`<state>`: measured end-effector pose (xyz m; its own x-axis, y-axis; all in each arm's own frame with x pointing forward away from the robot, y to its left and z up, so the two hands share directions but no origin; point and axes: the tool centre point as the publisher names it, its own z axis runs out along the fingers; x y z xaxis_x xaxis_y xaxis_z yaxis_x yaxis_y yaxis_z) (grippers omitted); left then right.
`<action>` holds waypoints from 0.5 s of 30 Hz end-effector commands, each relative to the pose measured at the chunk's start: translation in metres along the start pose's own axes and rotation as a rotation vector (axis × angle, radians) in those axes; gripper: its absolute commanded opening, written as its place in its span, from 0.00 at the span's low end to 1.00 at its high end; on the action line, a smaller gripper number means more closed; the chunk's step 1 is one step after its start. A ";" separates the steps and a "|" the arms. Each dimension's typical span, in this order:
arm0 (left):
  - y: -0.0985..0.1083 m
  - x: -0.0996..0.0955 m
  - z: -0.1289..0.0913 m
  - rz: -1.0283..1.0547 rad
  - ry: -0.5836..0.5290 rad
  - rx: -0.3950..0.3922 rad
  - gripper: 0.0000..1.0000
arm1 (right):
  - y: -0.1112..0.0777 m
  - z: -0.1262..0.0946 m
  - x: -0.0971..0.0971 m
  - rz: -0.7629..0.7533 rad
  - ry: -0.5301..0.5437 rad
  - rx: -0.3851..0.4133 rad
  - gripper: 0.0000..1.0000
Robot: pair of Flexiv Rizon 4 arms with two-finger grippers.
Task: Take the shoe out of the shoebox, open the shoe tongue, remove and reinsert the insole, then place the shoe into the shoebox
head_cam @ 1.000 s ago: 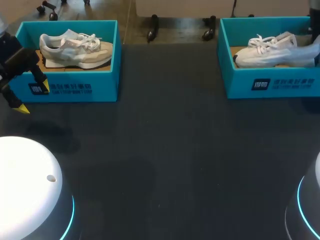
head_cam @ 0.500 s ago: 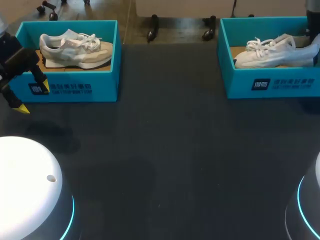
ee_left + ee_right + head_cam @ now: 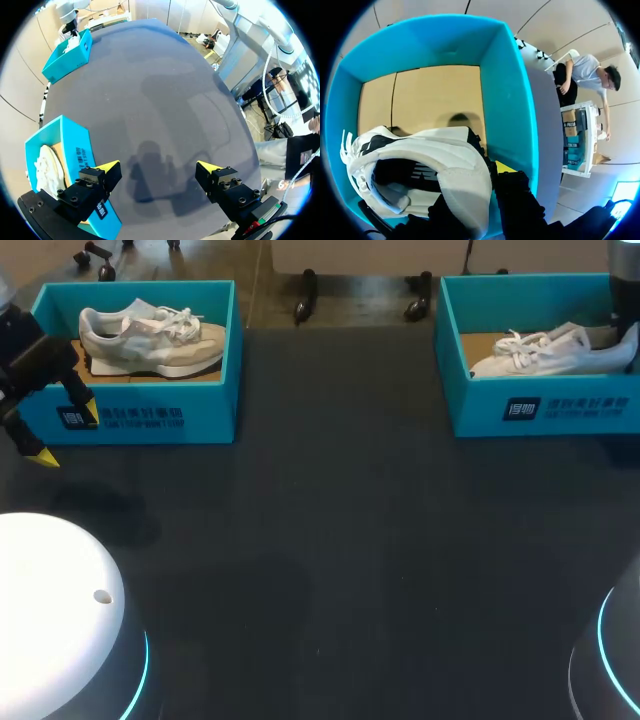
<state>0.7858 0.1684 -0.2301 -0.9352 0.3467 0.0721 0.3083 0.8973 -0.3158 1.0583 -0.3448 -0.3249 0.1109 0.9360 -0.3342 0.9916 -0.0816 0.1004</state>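
So the right claw (image 3: 481, 187) is clenched on the heel of the shoe (image 3: 420, 160), which has sunk lower into the shoebox (image 3: 509, 100) this past second, toe ahead of the claw. Looks like the put-back step, release next. The left claw (image 3: 157, 170) hangs open.

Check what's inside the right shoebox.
The right shoebox holds a white sneaker over its tan cardboard floor, heel between the fingers of the right gripper. The floor under the shoe and one fingertip are covered; can't tell if the sole touches down.
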 end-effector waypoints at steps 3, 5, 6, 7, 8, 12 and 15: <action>0.000 0.000 -0.001 0.000 0.003 -0.003 1.00 | -0.009 -0.002 0.003 -0.012 -0.005 -0.002 0.00; 0.000 0.000 -0.001 0.000 0.003 -0.003 1.00 | -0.010 0.001 0.004 -0.010 -0.002 0.002 0.00; 0.000 0.000 -0.001 0.000 0.003 -0.003 1.00 | -0.011 0.003 0.004 -0.009 0.003 0.006 0.00; 0.000 0.000 -0.001 0.000 0.003 -0.003 1.00 | -0.011 0.005 0.004 -0.001 0.007 0.009 0.00; 0.000 0.000 -0.001 0.000 0.003 -0.003 1.00 | -0.012 0.007 0.004 0.003 0.007 0.013 0.00; 0.000 0.000 -0.001 0.000 0.003 -0.003 1.00 | -0.014 0.017 0.003 0.014 0.021 0.038 0.00; 0.000 0.000 -0.001 0.000 0.003 -0.003 1.00 | -0.014 0.023 0.003 0.016 0.031 0.043 0.00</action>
<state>0.7858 0.1684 -0.2301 -0.9352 0.3467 0.0721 0.3083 0.8973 -0.3158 1.0410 -0.3452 -0.3441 0.1263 0.9424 -0.3096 0.9915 -0.1099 0.0700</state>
